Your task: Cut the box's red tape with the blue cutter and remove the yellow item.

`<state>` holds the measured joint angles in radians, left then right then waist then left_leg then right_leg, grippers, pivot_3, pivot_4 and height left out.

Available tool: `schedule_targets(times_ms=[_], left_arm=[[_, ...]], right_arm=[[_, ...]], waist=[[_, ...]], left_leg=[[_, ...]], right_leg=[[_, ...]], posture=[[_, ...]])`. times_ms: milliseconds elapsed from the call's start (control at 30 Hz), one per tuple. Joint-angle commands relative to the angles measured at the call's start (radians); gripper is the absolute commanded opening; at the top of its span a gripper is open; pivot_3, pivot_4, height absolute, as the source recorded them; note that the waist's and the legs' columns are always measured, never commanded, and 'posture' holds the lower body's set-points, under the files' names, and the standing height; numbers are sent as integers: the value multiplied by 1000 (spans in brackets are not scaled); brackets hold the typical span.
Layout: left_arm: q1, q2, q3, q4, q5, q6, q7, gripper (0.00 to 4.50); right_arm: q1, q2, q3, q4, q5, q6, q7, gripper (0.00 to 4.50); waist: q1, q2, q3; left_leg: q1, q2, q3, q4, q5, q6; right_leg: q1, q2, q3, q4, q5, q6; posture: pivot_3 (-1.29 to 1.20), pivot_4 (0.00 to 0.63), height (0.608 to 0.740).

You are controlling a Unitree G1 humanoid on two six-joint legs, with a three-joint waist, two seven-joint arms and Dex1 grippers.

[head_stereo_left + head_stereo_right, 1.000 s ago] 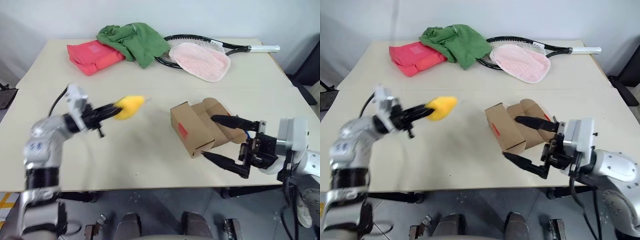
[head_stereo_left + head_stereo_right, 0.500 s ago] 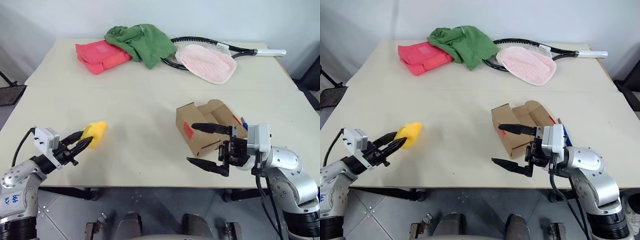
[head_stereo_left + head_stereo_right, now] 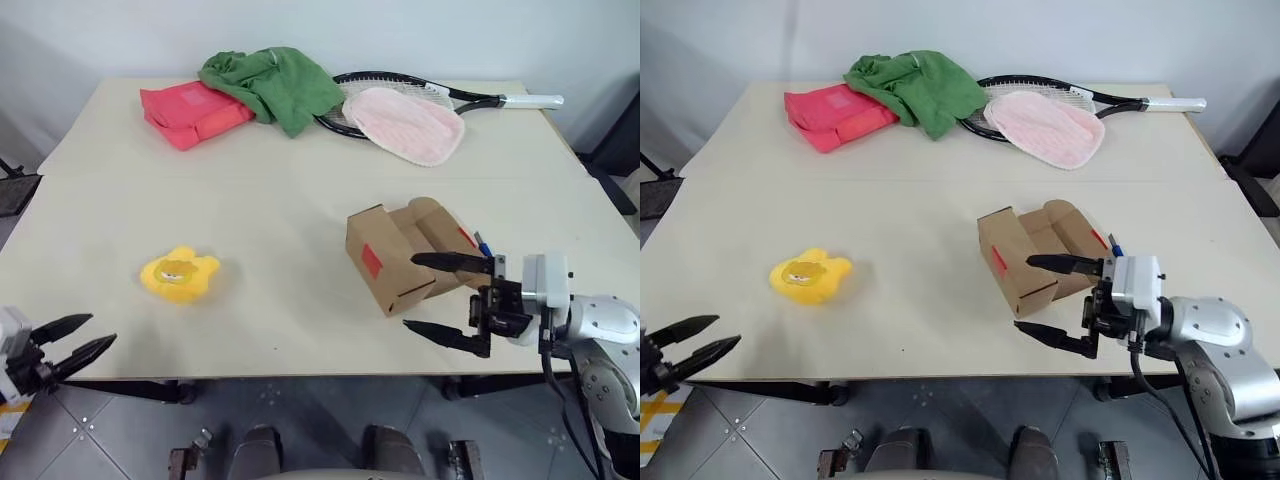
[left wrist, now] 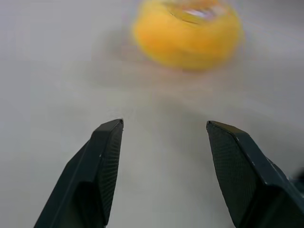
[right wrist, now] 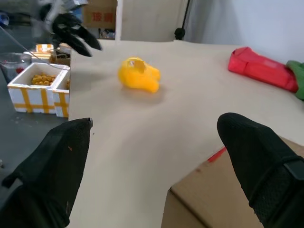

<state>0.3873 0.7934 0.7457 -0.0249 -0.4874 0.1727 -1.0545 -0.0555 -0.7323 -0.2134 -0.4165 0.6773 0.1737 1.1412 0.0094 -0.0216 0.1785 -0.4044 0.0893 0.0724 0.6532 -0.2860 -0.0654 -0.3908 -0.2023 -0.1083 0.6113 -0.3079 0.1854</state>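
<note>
The yellow item (image 3: 180, 275) lies by itself on the table's left half, face patch up. My left gripper (image 3: 75, 341) hangs open and empty low over the table's front left corner, a short way from the toy (image 4: 187, 31). The brown box (image 3: 395, 255) stands right of centre with its flaps open and the red tape (image 3: 370, 262) on its near side. A tip of the blue cutter (image 3: 482, 245) shows just behind the box's right end. My right gripper (image 3: 412, 292) is open at the box's front right corner, one finger over the box and one in front of it, holding nothing.
At the back of the table lie a pink-red folded bag (image 3: 190, 110), a green cloth (image 3: 270, 85), a tennis racket (image 3: 440, 90) and a pink cloth (image 3: 400, 120). A white and yellow crate (image 5: 40, 88) stands on the floor beyond the table's left side.
My left gripper opened and let go of the yellow item, which now lies on the table. The left arm drew back and left towards the table's front left corner. The right gripper sank a little.
</note>
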Motion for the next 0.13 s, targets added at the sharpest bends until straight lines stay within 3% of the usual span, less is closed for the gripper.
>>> schedule_targets(times_ms=[33,133], left_arm=[[21,-27,25,-83,-13,-43,7,2970],[-9,-57,-10,-150,-30,-27,54,2970]], right_arm=[[66,-4,-34,-39,-17,-44,17,4500],[82,21,-34,-40,-30,-74,-6,4500]], waist=[[10,0,0],[14,0,0]], left_leg=[[0,0,0,0,0,0],[0,0,0,2,0,0]], right_leg=[[0,0,0,0,0,0],[0,0,0,1,0,-1]], posture=[[0,150,740],[0,150,740]])
